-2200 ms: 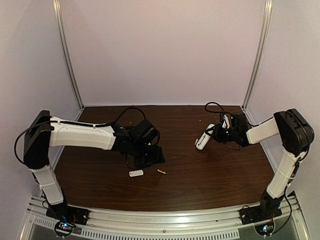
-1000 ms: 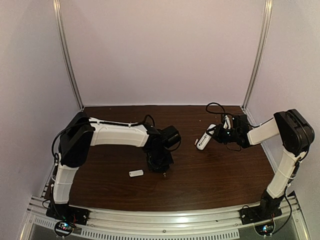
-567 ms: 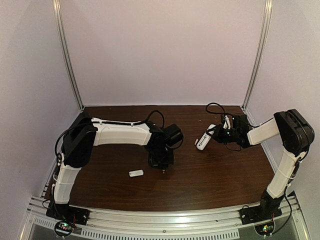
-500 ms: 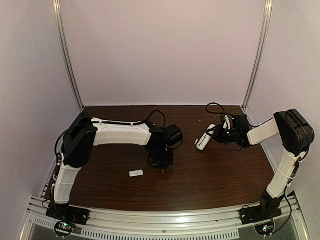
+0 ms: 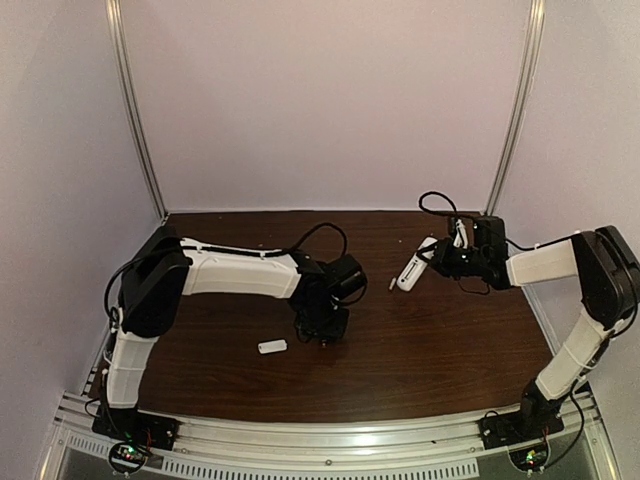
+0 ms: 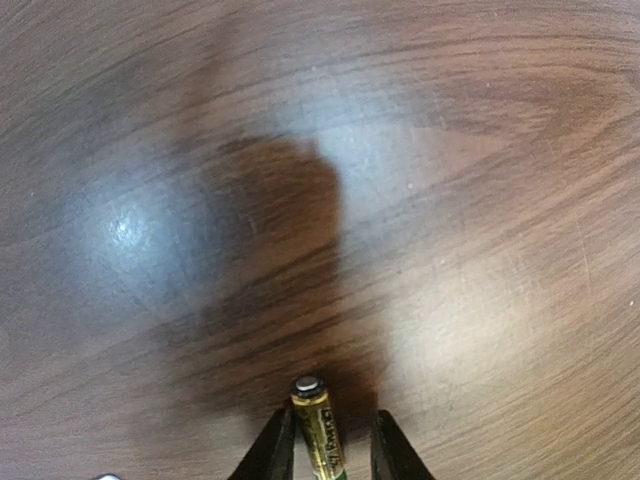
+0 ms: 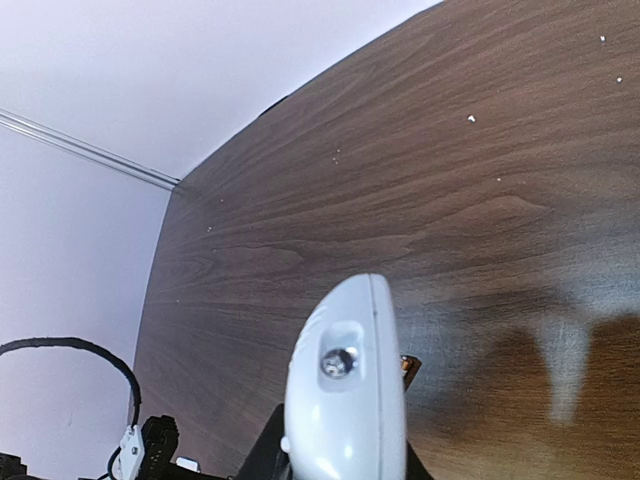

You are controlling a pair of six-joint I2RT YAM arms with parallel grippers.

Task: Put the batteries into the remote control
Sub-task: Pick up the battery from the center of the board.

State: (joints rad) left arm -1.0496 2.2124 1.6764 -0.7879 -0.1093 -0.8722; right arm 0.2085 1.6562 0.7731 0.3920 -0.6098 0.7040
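Left gripper (image 6: pixel 333 440): jaws narrowly parted, battery (image 6: pixel 316 425) between fingertips, gap on one side; low over table (image 5: pixel 420 350), centre.
Right gripper (image 5: pixel 440 262): clamped on remote control (image 5: pixel 411 270), far right, off the surface.

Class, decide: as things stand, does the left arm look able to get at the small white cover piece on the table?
Probably yes: the cover piece lies on bare table just beside the left gripper, nothing between them, though a battery sits between its fingers.

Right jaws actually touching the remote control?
Touching. Right wrist view: the jaws of the right gripper clamp the remote control from both sides, no visible gap.
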